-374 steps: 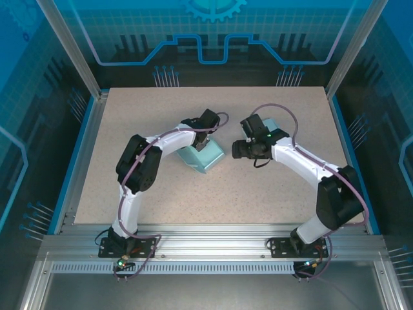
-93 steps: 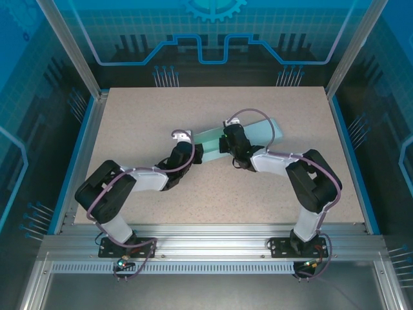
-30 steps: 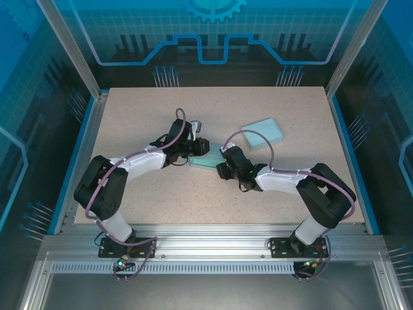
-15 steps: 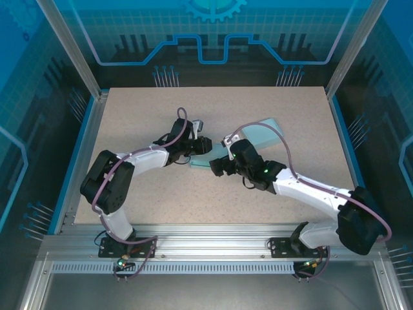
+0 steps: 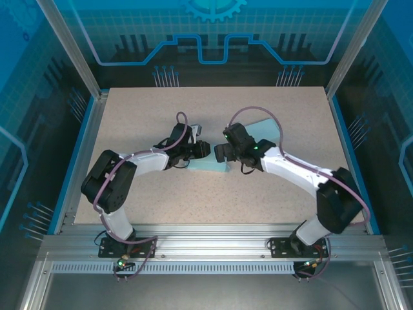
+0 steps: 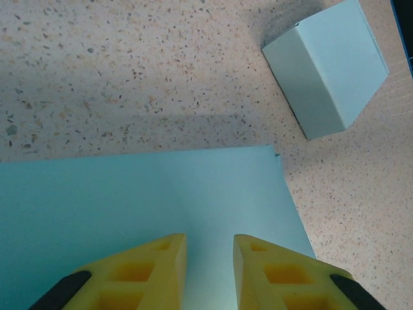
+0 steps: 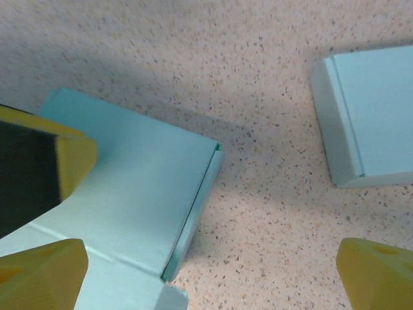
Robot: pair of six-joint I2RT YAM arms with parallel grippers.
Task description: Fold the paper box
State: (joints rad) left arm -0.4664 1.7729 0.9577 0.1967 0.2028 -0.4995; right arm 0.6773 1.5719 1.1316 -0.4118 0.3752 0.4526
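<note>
The box lies flat on the desk, between the two pairs of jaws. The left jaws are at its left end and the right jaws at its right end, facing each other across it. It lies under and ahead of the left jaws, and its far edge runs across in front of them. From the right jaws it lies ahead and to the left, with one corner reaching in between them. A second box sits on the desk ahead and to the right of both pairs of jaws. Bare desk separates it from the first.
</note>
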